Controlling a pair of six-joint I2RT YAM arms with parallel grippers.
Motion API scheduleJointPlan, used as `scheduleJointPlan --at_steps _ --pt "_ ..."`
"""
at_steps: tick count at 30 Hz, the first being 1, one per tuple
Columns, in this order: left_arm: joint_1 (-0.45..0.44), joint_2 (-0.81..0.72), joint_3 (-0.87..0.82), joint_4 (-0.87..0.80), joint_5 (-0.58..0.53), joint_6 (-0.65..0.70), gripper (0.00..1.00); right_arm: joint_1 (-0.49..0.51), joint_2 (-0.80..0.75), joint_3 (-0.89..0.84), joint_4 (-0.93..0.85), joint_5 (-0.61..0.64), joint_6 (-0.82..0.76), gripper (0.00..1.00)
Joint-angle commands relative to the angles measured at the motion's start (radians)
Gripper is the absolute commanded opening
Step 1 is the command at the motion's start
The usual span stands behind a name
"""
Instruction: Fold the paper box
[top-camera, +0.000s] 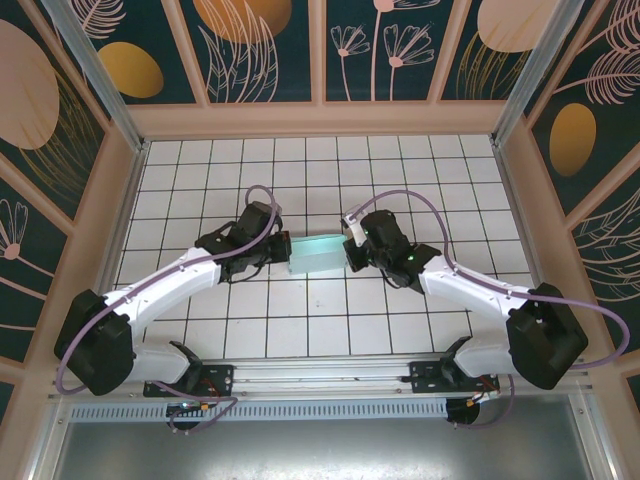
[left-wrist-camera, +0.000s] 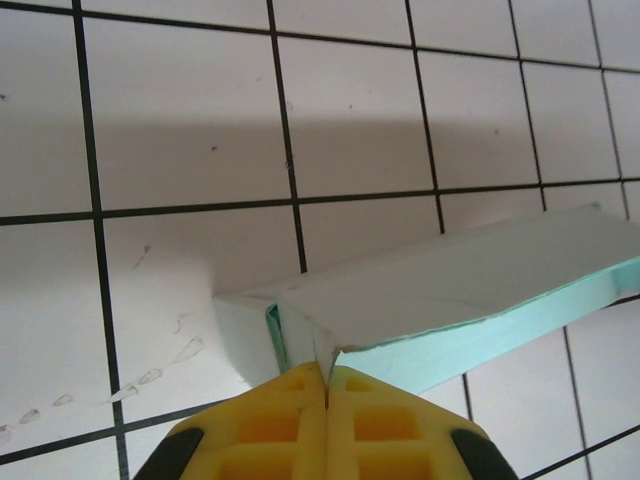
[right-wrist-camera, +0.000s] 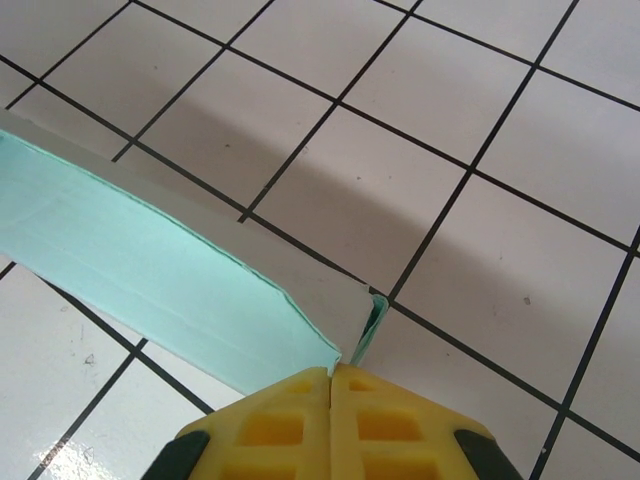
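Item: the paper box (top-camera: 318, 252), pale mint thin card, is held up as a long narrow rectangle above the white tiled table (top-camera: 300, 330), near the middle, its long side running left to right between the two arms. Left gripper (top-camera: 284, 250) is reaching in from the left and meeting the box's left end; in the left wrist view its yellow fingers (left-wrist-camera: 270, 425) are pressing together with no gap, tips touching the open end where a mint edge and a white upper panel are showing. Right gripper (top-camera: 350, 254) is meeting the right end; in the right wrist view its yellow fingers (right-wrist-camera: 390, 430) are likewise pressing together, tips at the box's corner. Whether both pairs are pinching the card cannot be told. Box casting a soft shadow on the tiles behind.
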Motion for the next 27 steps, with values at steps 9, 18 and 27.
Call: scheduleJointPlan --at_steps 9,18,27 --pt "-0.008 -0.022 -0.111 0.121 0.081 0.053 0.0 0.028 -0.016 -0.078 0.109 -0.064 0.02 0.0" --pt "-0.008 0.0 -0.146 0.133 0.065 0.05 0.0 0.019 -0.022 -0.192 0.201 -0.049 0.083 0.0" --pt "-0.01 0.029 -0.181 0.158 0.1 0.028 0.0 0.02 -0.074 -0.153 0.208 -0.07 0.071 0.17"
